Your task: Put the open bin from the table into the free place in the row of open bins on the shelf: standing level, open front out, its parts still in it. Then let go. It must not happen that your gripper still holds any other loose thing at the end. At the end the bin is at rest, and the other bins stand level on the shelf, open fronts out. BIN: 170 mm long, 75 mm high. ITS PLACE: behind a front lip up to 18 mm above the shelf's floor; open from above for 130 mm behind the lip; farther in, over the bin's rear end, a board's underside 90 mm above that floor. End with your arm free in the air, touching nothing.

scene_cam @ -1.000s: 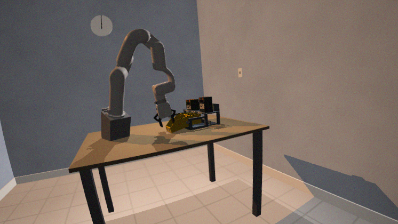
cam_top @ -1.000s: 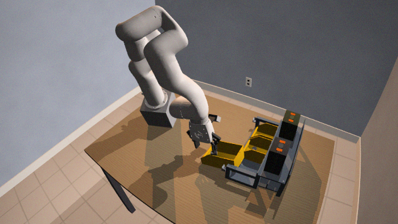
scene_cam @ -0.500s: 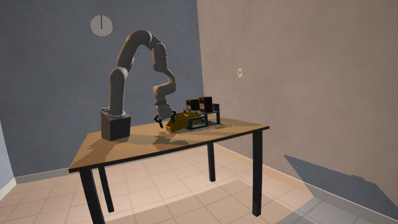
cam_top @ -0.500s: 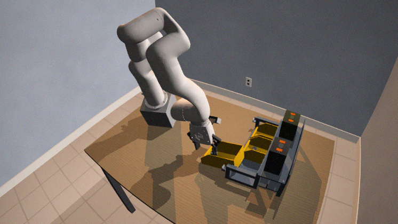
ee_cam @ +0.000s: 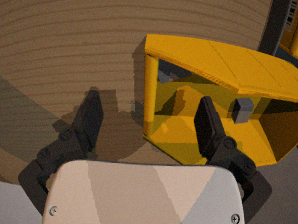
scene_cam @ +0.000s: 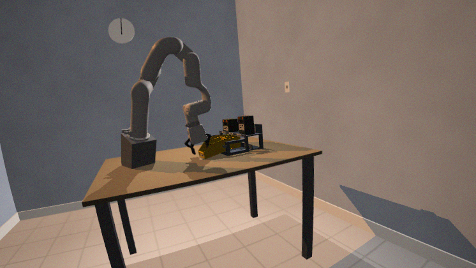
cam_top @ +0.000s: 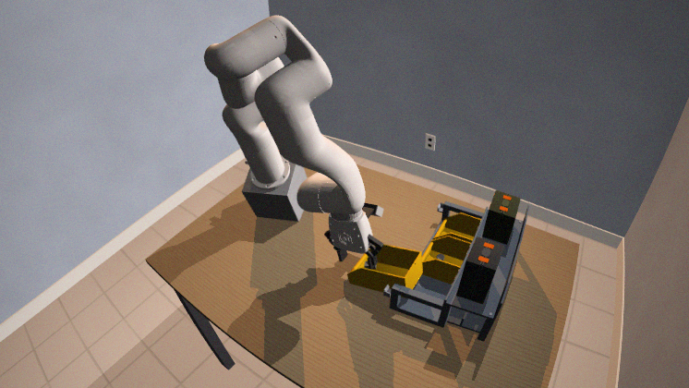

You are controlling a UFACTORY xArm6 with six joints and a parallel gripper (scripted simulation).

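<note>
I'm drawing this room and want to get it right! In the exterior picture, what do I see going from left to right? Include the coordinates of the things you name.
A round clock (scene_cam: 116,34), then the gripper (scene_cam: 200,145), then the front black box (scene_cam: 247,126) on the shelf, then a small wall plate (scene_cam: 287,87).

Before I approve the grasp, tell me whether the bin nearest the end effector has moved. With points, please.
No. The bin (cam_top: 378,282) (scene_cam: 213,147) (ee_cam: 260,67) keeps its place against the shelf (cam_top: 419,294) (scene_cam: 247,145) (ee_cam: 274,27) in the top view.
</note>
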